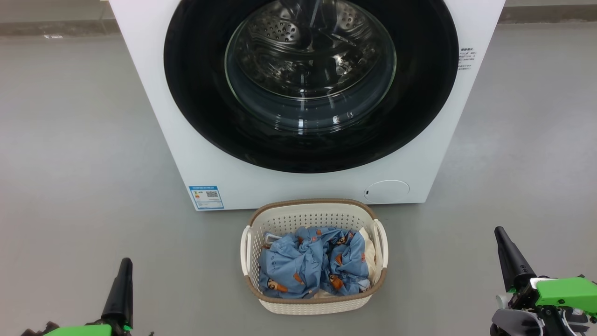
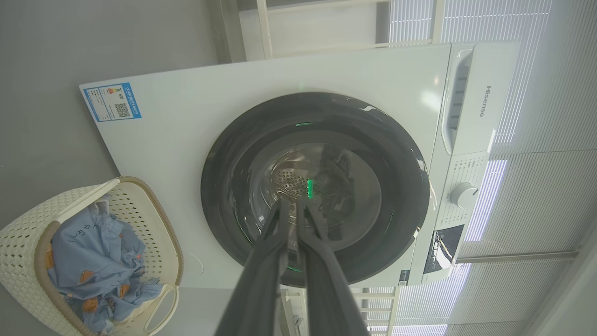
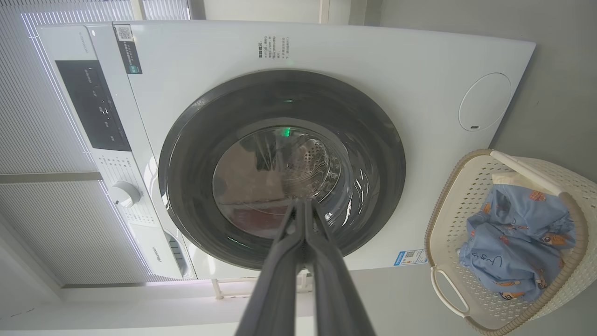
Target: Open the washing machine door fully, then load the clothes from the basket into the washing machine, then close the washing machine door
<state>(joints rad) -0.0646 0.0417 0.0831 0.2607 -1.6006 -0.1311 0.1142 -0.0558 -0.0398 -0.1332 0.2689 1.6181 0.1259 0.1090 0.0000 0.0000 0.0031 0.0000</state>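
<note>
The white washing machine point(image 1: 298, 184) stands ahead with its round black door point(image 1: 205, 112) flat against the front, the steel drum showing through the glass bowl. On the floor just before it sits the cream basket point(image 1: 312, 303), holding light blue bear-print clothes point(image 1: 308, 266). My left gripper point(image 1: 125, 263) is shut and empty at the lower left, well left of the basket. At the lower right my right gripper point(image 1: 500, 232) is shut and empty too. Both wrist views look at the door point(image 2: 224, 186) point(image 3: 373, 140) with fingers pressed together, and the basket point(image 2: 23, 242) point(image 3: 580, 219) lies to one side.
Grey floor point(image 1: 70, 163) spreads on both sides of the machine and around the basket. A blue label point(image 1: 206, 197) and a round white cap point(image 1: 386, 191) sit low on the machine's front. The control panel with a knob point(image 2: 463, 194) lies along its top.
</note>
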